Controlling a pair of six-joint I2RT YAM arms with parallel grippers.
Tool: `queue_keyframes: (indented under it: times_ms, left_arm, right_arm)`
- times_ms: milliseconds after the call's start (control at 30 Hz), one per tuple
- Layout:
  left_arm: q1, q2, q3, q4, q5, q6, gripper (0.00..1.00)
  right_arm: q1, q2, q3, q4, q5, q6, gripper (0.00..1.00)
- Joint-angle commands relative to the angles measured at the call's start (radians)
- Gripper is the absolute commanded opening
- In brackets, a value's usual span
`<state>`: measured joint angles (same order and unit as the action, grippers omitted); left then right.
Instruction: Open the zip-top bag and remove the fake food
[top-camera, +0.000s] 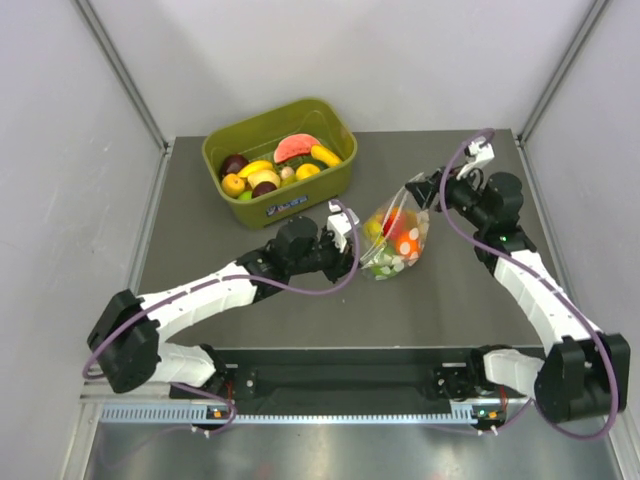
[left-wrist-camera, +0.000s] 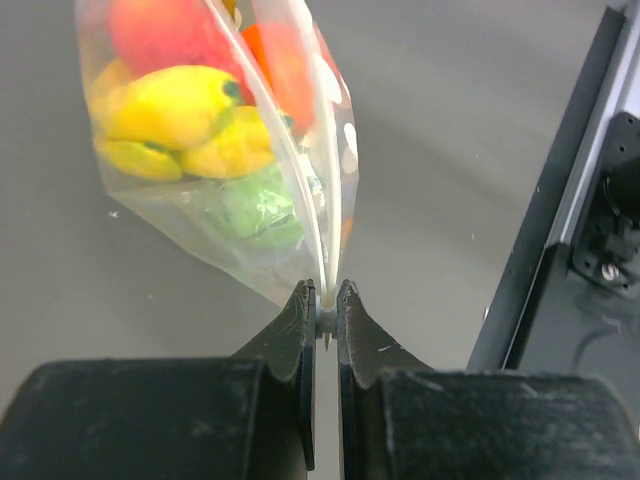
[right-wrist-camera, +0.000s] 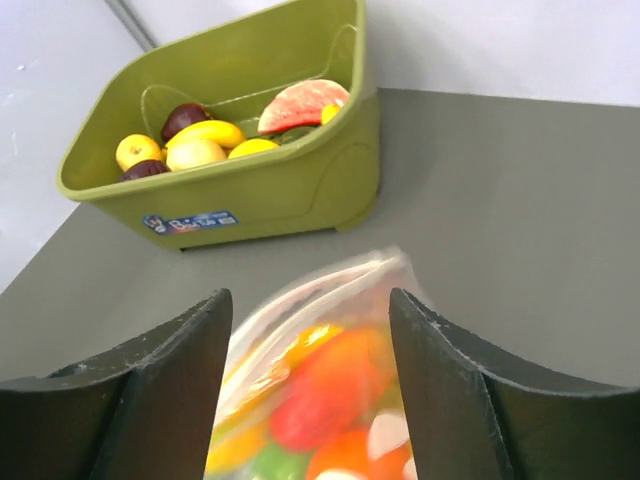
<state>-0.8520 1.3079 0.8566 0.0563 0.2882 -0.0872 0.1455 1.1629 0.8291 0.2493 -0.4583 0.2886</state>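
The zip-top bag (top-camera: 396, 243) hangs over the middle of the table, clear with white dots low down. Inside it lies the fake food (left-wrist-camera: 175, 112): a yellow banana bunch, a red piece, an orange piece and a green piece (left-wrist-camera: 255, 205). My left gripper (left-wrist-camera: 327, 305) is shut on the bag's edge at its left side, also seen from above (top-camera: 356, 240). My right gripper (right-wrist-camera: 308, 300) stands open at the bag's upper right corner (top-camera: 418, 188). The bag's blurred zip strip (right-wrist-camera: 330, 290) lies between its fingers, gripped by neither.
An olive-green tub (top-camera: 300, 195) stands at the back left, holding a pink watermelon slice (right-wrist-camera: 300, 105), dark purple fruit and several yellow pieces. The black frame (left-wrist-camera: 560, 250) at the table's near edge lies on the near side of my left gripper.
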Motion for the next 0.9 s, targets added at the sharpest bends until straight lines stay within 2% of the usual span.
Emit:
queue_keyframes:
  times_ms: [0,167,267,500,667,867]
  left_arm:
    - [-0.03,0.034,0.024,0.192,-0.069,-0.066,0.0]
    - [-0.053,0.074,0.045,0.235,-0.104,-0.078,0.0]
    - [-0.059,0.079,0.045,0.237,-0.115,-0.082,0.0]
    - [-0.082,0.091,0.047,0.247,-0.124,-0.075,0.0]
    - [-0.093,0.1,0.058,0.247,-0.126,-0.065,0.0]
    - [-0.098,0.1,0.061,0.24,-0.136,-0.056,0.0]
  right_arm:
    - [-0.004,-0.138,-0.034,-0.093,0.095,0.063,0.65]
    - [0.005,-0.267,-0.125,-0.169,0.103,0.127,0.66]
    - [0.005,-0.278,-0.153,-0.197,0.089,0.144,0.66]
    - [0.054,-0.243,-0.159,-0.17,0.075,0.155,0.65]
    - [0.169,-0.197,-0.125,-0.154,0.138,0.141,0.65]
    - [0.223,-0.138,-0.087,-0.156,0.202,0.123,0.65]
